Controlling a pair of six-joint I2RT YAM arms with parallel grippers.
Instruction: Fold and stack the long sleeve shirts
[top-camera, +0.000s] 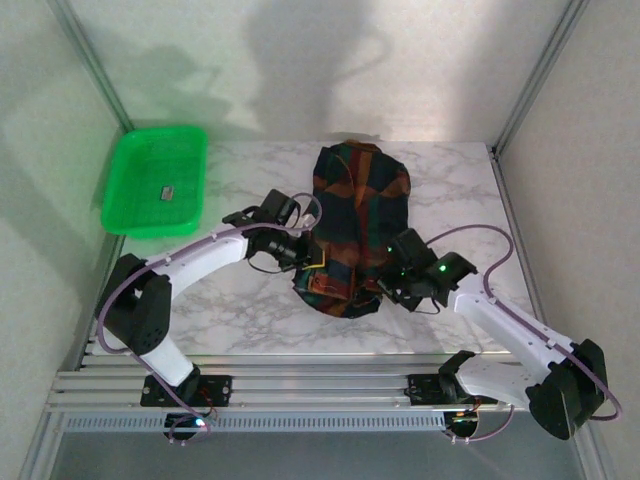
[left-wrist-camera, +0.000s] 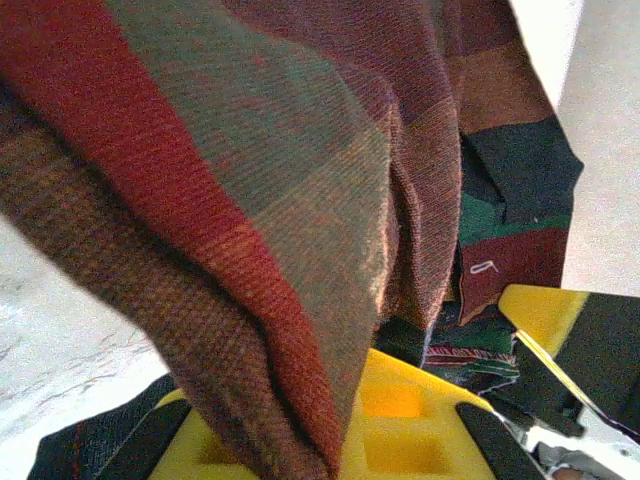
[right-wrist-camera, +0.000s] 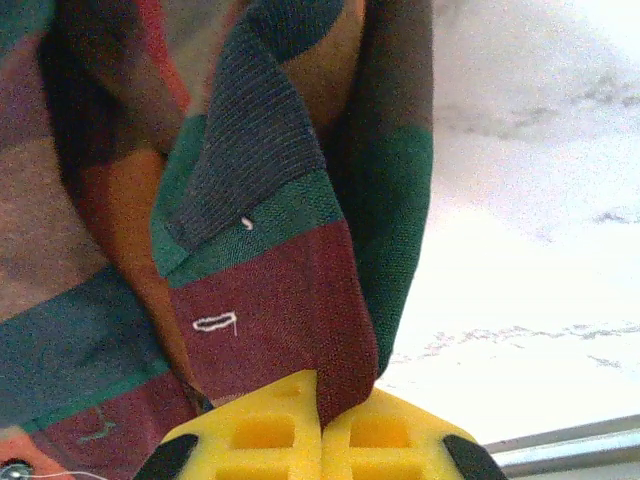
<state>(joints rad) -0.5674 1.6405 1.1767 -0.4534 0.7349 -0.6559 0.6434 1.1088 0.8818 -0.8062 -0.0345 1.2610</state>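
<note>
The plaid shirt (top-camera: 358, 215), checked in dark green, red, orange and navy, lies bunched in a long heap at the middle of the marble table (top-camera: 240, 300), its far end reaching toward the back wall and its near end gathered up between the two arms. The near edge is lifted and crumpled where both grippers meet it.

In the left wrist view the cloth (left-wrist-camera: 300, 200) hangs in thick folds, and one fold runs down between the yellow fingers (left-wrist-camera: 410, 430) of the left gripper (left-wrist-camera: 335, 445), which are pressed together on it. In the top view the left gripper (top-camera: 303, 257) is at the shirt's near left edge.

The right gripper (right-wrist-camera: 320, 425) has its yellow fingers (right-wrist-camera: 260, 435) closed tight against each other, pinching a dark red and green strip of the shirt (right-wrist-camera: 270, 300) that bears a stitched buttonhole (right-wrist-camera: 213, 322). From above, the right gripper (top-camera: 385, 283) is at the shirt's near right edge, close to the left one.

A bright green tray (top-camera: 120, 195) sits at the table's far left, well apart from the shirt, with a small grey object (top-camera: 167, 192) lying in it. Both arm bases are bolted to an aluminium rail (top-camera: 320, 385) along the near edge
</note>
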